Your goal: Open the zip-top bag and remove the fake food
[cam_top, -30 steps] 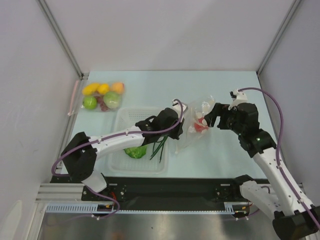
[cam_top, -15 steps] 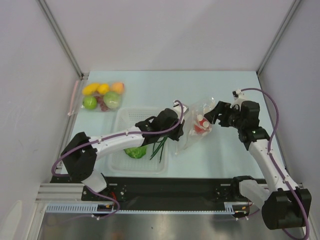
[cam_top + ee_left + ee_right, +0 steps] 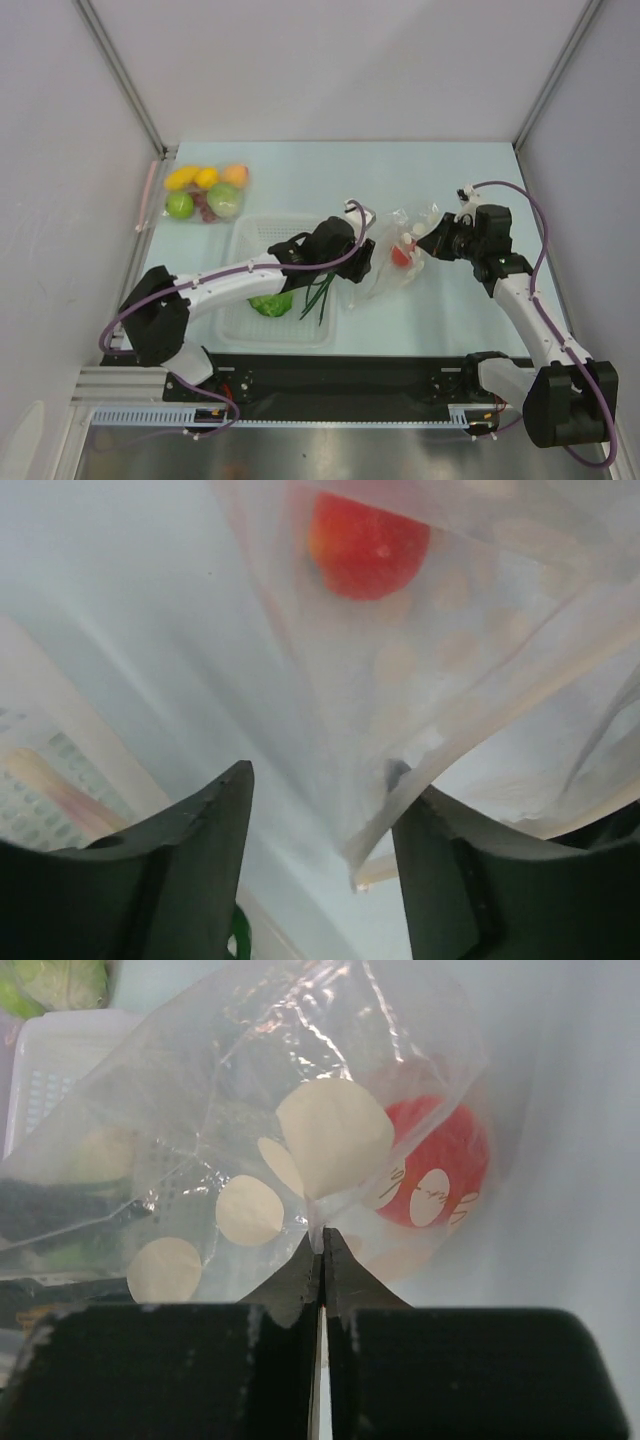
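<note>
The zip-top bag (image 3: pixel 392 268) lies crumpled on the table between my two grippers. It holds a red tomato (image 3: pixel 400 255) and has small white dots printed on its film. My right gripper (image 3: pixel 428 243) is shut on a fold of the bag's film (image 3: pixel 200 1080), just to the right of the tomato (image 3: pixel 440 1165). My left gripper (image 3: pixel 360 262) is at the bag's left end, open. The bag's edge (image 3: pixel 480 680) hangs between its jaws against the right finger (image 3: pixel 440 880), unclamped, with the tomato (image 3: pixel 365 552) beyond. A green lettuce (image 3: pixel 270 303) and dark-green stalks (image 3: pixel 320 293) lie in the white basket (image 3: pixel 240 240).
A clear pouch of yellow, orange and green round fruits (image 3: pixel 205 192) with a pink strip sits at the back left. The white basket stands close to the left of the bag, under my left forearm. Walls enclose the table on three sides.
My right gripper has moved onto the bag and shut on its film. My left gripper, shut before, has opened and let go of the bag's edge.
</note>
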Available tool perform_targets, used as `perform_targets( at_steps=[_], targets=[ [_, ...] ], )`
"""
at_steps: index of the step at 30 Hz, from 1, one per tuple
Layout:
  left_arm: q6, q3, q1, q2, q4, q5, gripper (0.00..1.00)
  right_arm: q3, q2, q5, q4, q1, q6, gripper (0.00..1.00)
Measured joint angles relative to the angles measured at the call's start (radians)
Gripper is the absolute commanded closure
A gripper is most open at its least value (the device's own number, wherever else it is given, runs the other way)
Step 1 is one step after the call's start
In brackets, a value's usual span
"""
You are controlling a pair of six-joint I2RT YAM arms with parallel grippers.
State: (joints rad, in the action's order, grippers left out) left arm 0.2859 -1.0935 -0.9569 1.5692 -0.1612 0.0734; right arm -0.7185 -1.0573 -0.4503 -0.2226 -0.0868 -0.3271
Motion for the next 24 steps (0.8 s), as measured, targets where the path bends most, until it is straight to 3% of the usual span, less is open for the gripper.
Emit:
perform_targets(
  at_steps=[3,5,6,7,10,18,24],
  targets=[
    [-0.002,0.008,0.000,-0.034,-0.010,0.033,0.25,0.002,0.000,0.009,-0.009,0.000,-0.001,1.00],
    [-0.003,0.029,0.000,-0.087,-0.007,0.052,0.27,0.002,0.000,0.015,-0.013,0.000,-0.001,1.00],
    [-0.006,0.040,0.000,-0.113,-0.006,0.056,0.33,0.002,0.000,0.017,-0.014,0.000,-0.001,1.00],
    [-0.008,0.055,0.000,-0.147,-0.003,0.057,0.54,0.002,0.000,0.020,-0.014,0.000,-0.002,1.00],
    [-0.027,0.101,0.000,-0.259,0.011,0.053,0.81,0.006,0.000,0.024,-0.016,0.001,-0.005,1.00],
    [-0.042,0.160,-0.010,-0.384,0.104,-0.098,0.97,0.013,0.002,0.032,-0.034,0.002,-0.013,1.00],
    [-0.033,0.161,-0.063,-0.309,0.132,-0.159,0.96,0.017,0.011,0.040,-0.043,0.002,-0.016,1.00]
  ],
)
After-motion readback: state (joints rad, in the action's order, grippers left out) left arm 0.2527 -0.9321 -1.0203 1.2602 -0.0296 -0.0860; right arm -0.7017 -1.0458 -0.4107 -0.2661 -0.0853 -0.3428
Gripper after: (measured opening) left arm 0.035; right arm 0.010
